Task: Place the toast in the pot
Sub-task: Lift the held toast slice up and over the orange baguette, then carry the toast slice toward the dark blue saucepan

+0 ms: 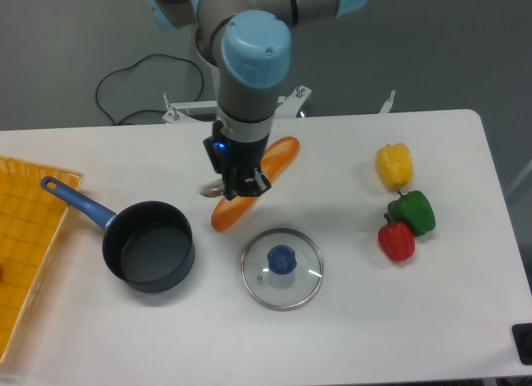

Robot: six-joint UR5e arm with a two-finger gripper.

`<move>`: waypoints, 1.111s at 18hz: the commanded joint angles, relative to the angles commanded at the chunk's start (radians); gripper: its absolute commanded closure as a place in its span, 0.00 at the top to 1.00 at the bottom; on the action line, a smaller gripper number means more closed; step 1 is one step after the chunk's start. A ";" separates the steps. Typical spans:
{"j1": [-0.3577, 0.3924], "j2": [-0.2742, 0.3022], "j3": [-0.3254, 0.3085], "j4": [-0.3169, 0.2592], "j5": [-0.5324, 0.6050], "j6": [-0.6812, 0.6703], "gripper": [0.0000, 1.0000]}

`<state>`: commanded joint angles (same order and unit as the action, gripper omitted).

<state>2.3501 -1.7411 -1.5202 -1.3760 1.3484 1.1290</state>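
Observation:
The pot (150, 246) is a small dark saucepan with a long blue handle (79, 201); it stands empty at the left of the white table. My gripper (237, 186) points down just right of and behind the pot, over the middle of the baguette. A small flat tan-grey piece, the toast (210, 189), sticks out to the left at the fingertips, and the gripper looks shut on it above the table. The arm's wrist hides most of the toast and the fingers.
A long orange baguette (283, 153) lies slanted under the gripper. A round glass lid with a blue knob (282, 268) lies right of the pot. Yellow (394, 165), green (413, 210) and red (397, 240) peppers sit at the right. An orange-yellow tray (25, 236) is at the left edge.

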 joint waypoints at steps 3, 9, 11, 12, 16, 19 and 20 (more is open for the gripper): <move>-0.015 -0.002 0.008 0.000 -0.014 -0.012 0.00; -0.063 -0.026 0.054 -0.011 0.023 -0.026 0.00; -0.093 -0.035 0.060 -0.011 0.070 -0.058 0.00; -0.107 -0.040 0.067 -0.011 0.084 -0.064 0.00; -0.129 -0.075 0.106 -0.017 0.093 -0.092 0.00; -0.150 -0.106 0.153 -0.057 0.116 -0.106 0.00; -0.152 -0.112 0.166 -0.063 0.118 -0.112 0.00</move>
<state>2.1982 -1.8530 -1.3546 -1.4388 1.4665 1.0171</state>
